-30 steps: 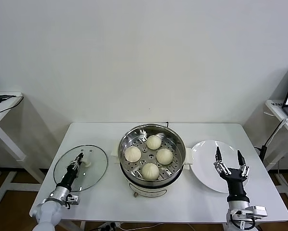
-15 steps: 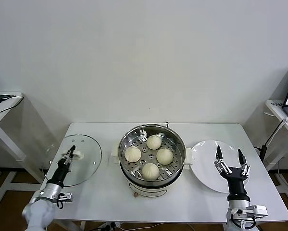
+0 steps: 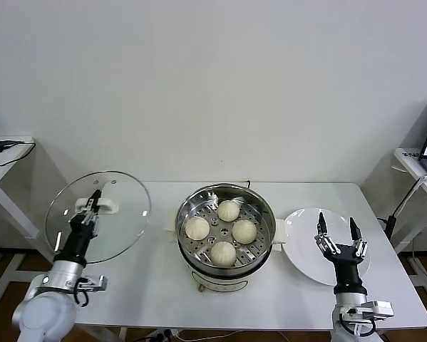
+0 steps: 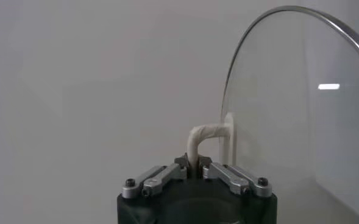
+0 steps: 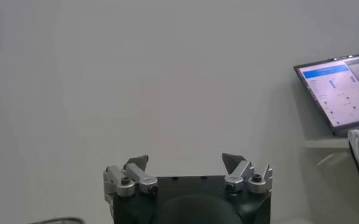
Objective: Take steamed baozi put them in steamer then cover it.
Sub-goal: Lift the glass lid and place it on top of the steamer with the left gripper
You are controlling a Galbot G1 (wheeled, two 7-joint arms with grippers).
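Observation:
The steel steamer (image 3: 264, 203) stands mid-table on its white base, uncovered, with several off-white steamed baozi (image 3: 228, 210) on its perforated tray. The clear glass cover (image 3: 120, 221) hangs tilted above the table's left end. My left gripper (image 3: 90, 210) is shut on its white handle (image 3: 107, 206). In the left wrist view the jaws of that gripper (image 4: 195, 165) pinch the handle (image 4: 199, 137), and the cover (image 4: 289, 109) stands on edge beyond it. My right gripper (image 3: 336, 234) stays open and empty, fingers up, over the white plate; the same gripper (image 5: 185, 163) shows wall and a laptop screen beyond its fingertips.
A flat white plate (image 3: 306, 246) lies right of the steamer. The white table (image 3: 156, 285) has bare surface in front of the steamer. Side tables stand at the far left and far right, with a laptop screen (image 5: 341, 91) on the right one.
My left gripper has lifted the cover off the table and swung it up and to the left, tilting it toward upright. The right arm has hardly moved.

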